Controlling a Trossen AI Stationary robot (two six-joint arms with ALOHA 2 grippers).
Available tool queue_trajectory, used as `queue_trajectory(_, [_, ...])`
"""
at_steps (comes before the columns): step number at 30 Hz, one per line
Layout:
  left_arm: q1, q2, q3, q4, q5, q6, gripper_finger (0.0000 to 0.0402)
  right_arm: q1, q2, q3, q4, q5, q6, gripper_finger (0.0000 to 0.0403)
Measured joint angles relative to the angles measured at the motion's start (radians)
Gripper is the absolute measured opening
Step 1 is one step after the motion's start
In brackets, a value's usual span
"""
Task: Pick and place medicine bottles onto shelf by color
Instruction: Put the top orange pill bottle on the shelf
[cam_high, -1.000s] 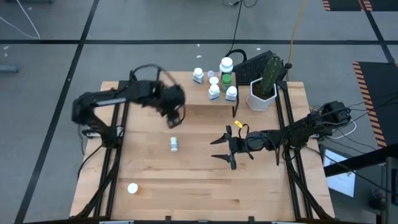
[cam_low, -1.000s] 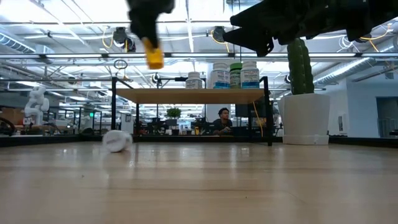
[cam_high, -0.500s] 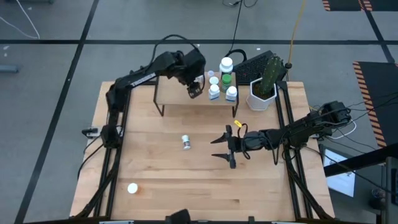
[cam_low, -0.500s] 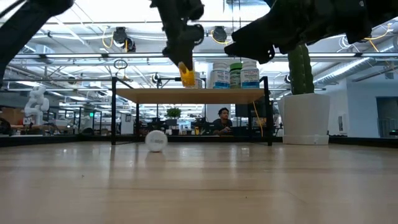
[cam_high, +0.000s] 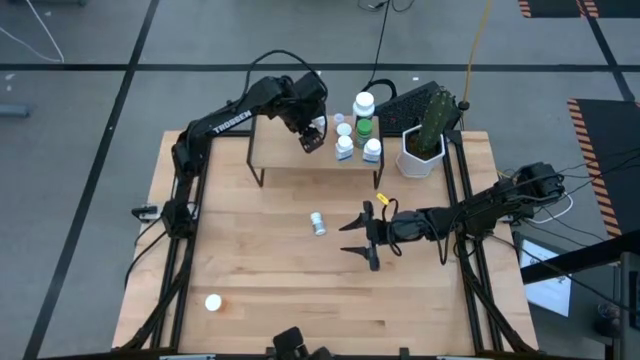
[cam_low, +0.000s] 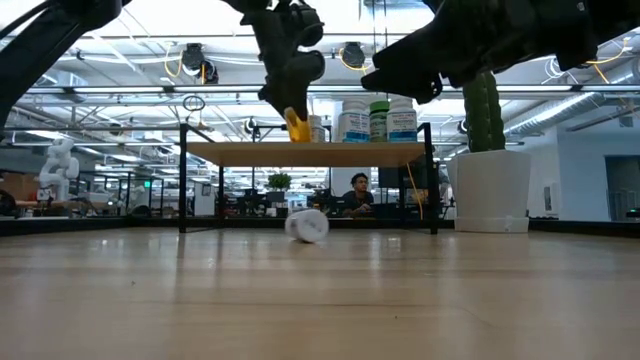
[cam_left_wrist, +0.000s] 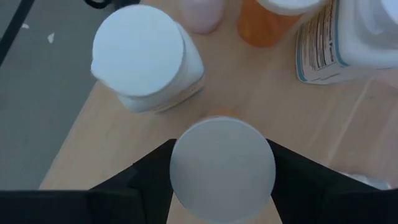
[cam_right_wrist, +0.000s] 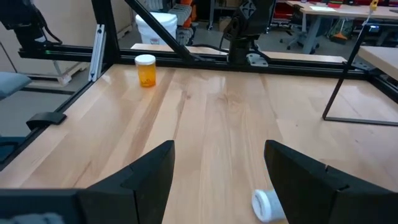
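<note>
The left gripper (cam_high: 313, 137) hangs over the shelf (cam_high: 280, 150), close to the cluster of medicine bottles (cam_high: 357, 128) standing at the shelf's right end. Its fingers (cam_left_wrist: 134, 177) are closed on an orange bottle (cam_low: 298, 125); the left wrist view shows that bottle's white cap (cam_left_wrist: 222, 169) between them, with the shelf board directly below. Whether the bottle's base touches the board cannot be told from these views. Just beside it stands a white bottle (cam_left_wrist: 149, 59), and a larger labelled bottle (cam_left_wrist: 348, 37) stands near.

The right gripper (cam_high: 362, 238) waits above the middle of the surface (cam_high: 250, 270), well apart from the shelf. Its fingers (cam_right_wrist: 146, 177) are spread wide and hold nothing.

A white bottle lying on its side (cam_high: 318, 223) rests on the surface, between the shelf and the right gripper. Another bottle with an orange body (cam_high: 213, 302) stands upright near the front-left corner of the surface. A cactus planter (cam_high: 424, 150) stands just right of the shelf.
</note>
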Motion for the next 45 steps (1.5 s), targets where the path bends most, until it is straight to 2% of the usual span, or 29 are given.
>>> queue_trajectory(10, [-0.009,0.002,-0.060,0.051,-0.003,0.004,0.0235,0.000,0.000,0.000,0.013,0.000,0.011,0.0242])
queue_trajectory(21, [-0.007,-0.002,-0.061,0.059,-0.005,0.005,0.0331,0.000,0.000,0.000,0.014,0.000,0.011,0.0242])
queue_trajectory(26, [-0.010,-0.082,-0.061,-0.037,-0.014,0.009,0.0358,0.000,0.000,0.000,0.014,0.010,0.003,0.0242])
queue_trajectory(29, [-0.015,-0.153,-0.061,-0.065,-0.033,0.008,0.0362,-0.012,0.000,0.000,0.034,0.073,-0.031,0.0242])
queue_trajectory(32, [-0.025,-0.221,-0.061,-0.070,-0.090,0.007,0.0361,-0.063,0.000,0.009,0.086,0.072,-0.062,0.0242])
queue_trajectory(35, [-0.035,-0.286,-0.074,-0.057,-0.145,-0.006,0.0357,-0.154,0.000,0.075,0.063,0.060,-0.101,0.0242])
queue_trajectory(37, [-0.041,-0.328,-0.117,-0.025,-0.173,-0.010,0.0354,-0.232,0.000,0.158,-0.025,0.015,-0.116,0.0242])
queue_trajectory(40, [-0.042,-0.396,-0.245,0.061,-0.210,-0.016,0.0347,-0.325,0.007,0.310,-0.219,-0.019,-0.146,0.0242])
queue_trajectory(43, [-0.043,-0.481,-0.425,0.179,-0.230,-0.012,0.0337,-0.394,0.013,0.446,-0.370,-0.027,-0.216,0.0235])
queue_trajectory(45, [-0.036,-0.537,-0.554,0.299,-0.232,-0.007,0.0328,-0.433,0.014,0.531,-0.454,-0.028,-0.253,0.0215])
